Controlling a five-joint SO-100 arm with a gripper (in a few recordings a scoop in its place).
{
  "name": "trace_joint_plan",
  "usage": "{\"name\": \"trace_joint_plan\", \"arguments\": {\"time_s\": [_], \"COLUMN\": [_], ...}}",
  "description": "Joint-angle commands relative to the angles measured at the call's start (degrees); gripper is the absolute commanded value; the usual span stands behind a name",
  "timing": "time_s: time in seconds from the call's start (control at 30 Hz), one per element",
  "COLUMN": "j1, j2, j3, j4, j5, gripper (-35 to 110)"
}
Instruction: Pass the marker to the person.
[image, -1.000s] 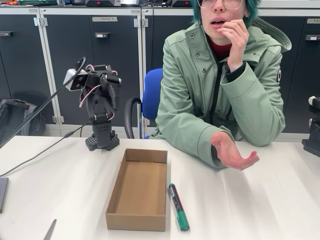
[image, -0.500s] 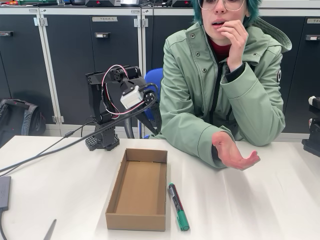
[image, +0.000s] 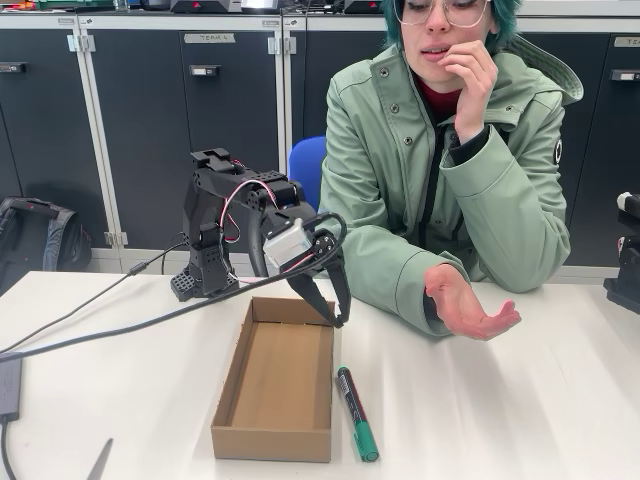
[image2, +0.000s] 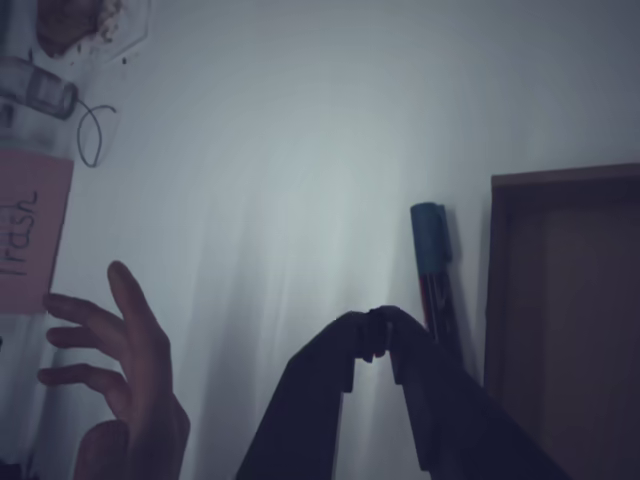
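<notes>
While the arm leans out from its base at left of centre in the fixed view, the gripper (image: 338, 312) hangs over the far right corner of the cardboard box (image: 275, 380), its fingers closed tip to tip in the wrist view and holding nothing. Lower centre, the marker (image: 356, 412) lies on the table (image: 520, 400) just beside the box's right wall, untouched, so the step in hand looks like the approach; next the fingers must part and drop astride the barrel. At right, the person (image: 440, 170) holds an open palm (image: 468, 310) above the table, waiting.
</notes>
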Motion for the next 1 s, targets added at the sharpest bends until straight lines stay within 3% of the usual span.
{"name": "trace_joint_plan", "arguments": {"time_s": [0.0,0.97], "j1": [-1.9,-2.7], "j2": [-0.6,-10.5], "j3": [-5.1,-4.7], "j4": [-4.1,2.7], "j5": [-0.2,3.5], "gripper": [-2,23]}}
